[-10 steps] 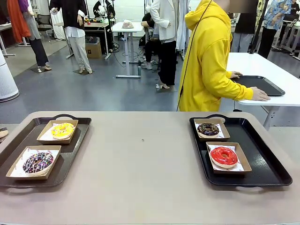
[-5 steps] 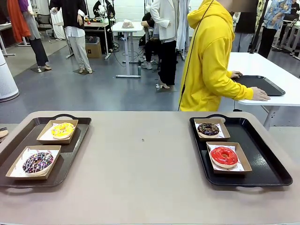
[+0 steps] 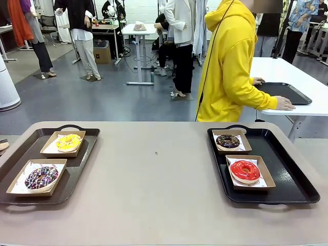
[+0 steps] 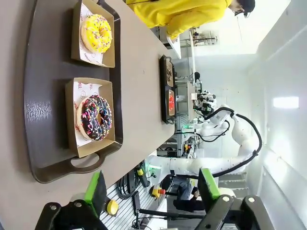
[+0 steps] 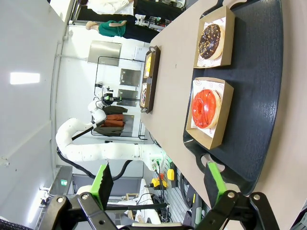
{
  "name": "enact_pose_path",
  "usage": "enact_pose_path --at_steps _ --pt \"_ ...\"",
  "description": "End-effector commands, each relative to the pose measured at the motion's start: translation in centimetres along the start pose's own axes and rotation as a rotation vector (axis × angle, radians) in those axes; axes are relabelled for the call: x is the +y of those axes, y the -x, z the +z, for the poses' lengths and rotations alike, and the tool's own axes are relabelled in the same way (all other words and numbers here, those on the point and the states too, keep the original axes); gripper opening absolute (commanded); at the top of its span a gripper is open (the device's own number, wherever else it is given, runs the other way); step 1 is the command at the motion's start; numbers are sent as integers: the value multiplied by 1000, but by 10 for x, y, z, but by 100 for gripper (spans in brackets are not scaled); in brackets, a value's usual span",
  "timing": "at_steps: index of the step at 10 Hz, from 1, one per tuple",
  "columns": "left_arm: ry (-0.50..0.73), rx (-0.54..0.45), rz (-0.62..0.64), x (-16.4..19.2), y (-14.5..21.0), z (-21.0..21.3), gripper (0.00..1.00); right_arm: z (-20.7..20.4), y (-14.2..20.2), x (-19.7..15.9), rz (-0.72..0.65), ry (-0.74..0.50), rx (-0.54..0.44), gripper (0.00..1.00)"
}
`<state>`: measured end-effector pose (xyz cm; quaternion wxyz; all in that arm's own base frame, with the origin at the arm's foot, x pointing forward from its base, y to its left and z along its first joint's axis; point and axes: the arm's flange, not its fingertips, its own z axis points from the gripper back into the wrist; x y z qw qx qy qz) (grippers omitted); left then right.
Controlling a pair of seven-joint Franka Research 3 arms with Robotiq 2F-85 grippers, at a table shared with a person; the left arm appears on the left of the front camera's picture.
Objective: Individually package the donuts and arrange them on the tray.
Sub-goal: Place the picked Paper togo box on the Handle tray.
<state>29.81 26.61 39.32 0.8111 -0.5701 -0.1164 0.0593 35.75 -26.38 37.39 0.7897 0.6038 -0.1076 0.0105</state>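
Note:
Four donuts each lie in an open cardboard box lined with paper. On the left dark tray [image 3: 82, 164] sit the yellow-iced donut [image 3: 68, 142] [image 4: 96, 32] and the dark chocolate donut with white icing lines and colourful sprinkles [image 3: 41, 177] [image 4: 96, 117]. The right black tray [image 3: 287, 179] holds the chocolate sprinkled donut [image 3: 228, 141] [image 5: 211, 41] and the glossy red donut [image 3: 244, 170] [image 5: 206, 108]. My left gripper [image 4: 151, 189] hangs open, well back from the left tray [image 4: 43, 96]. My right gripper [image 5: 158, 184] is open too, back from the right tray [image 5: 259, 96]. Nothing is between either pair of fingers.
A person in a yellow hoodie [image 3: 228, 66] stands beyond the far edge, turned away, with both hands at another black tray [image 3: 287, 92] on a white table. The beige tabletop [image 3: 154, 179] stretches bare between the two trays.
The person in yellow has shifted slightly to the right. The donuts, boxes and trays have not moved.

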Motion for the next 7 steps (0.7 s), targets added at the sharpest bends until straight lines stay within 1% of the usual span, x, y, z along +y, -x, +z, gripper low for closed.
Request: enact_pose_path --at_steps 1,7 --pt "-5 -17 -10 -3 3 -2 100 1 1 1 -4 -3 -1 100" --pt "-5 -17 -10 -3 3 -2 100 1 1 1 -4 -3 -1 100"
